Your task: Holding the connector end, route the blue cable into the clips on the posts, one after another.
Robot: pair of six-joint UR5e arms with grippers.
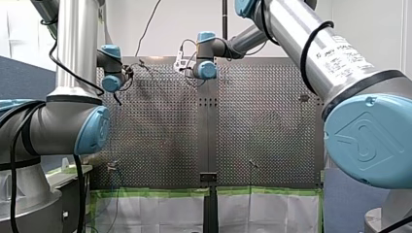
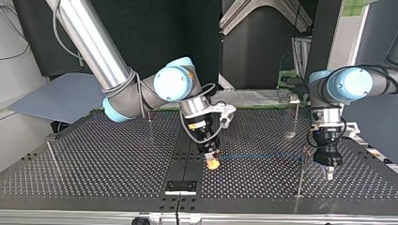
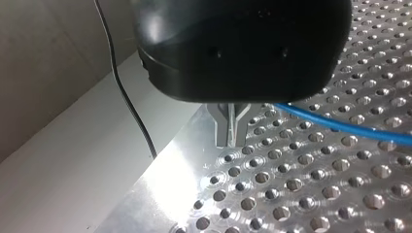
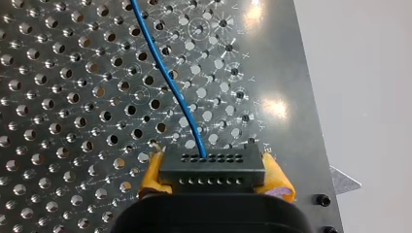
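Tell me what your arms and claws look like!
My left arm and my right arm are silver tubes with blue joint caps and black cables. The right one has black printing. My left claw is black with grey metal fingers; my right claw has yellow pads.

I count two grippers, my left gripper [image 2: 329,173] and my right gripper [image 2: 212,162], one blue cable [image 2: 263,155], one connector [image 4: 210,170], four posts [image 2: 297,117].

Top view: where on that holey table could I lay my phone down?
Bare table between the thin left-edge post and my right pincer holding the connector. Crowded: from that pincer to my left pincer, where the blue cable runs.
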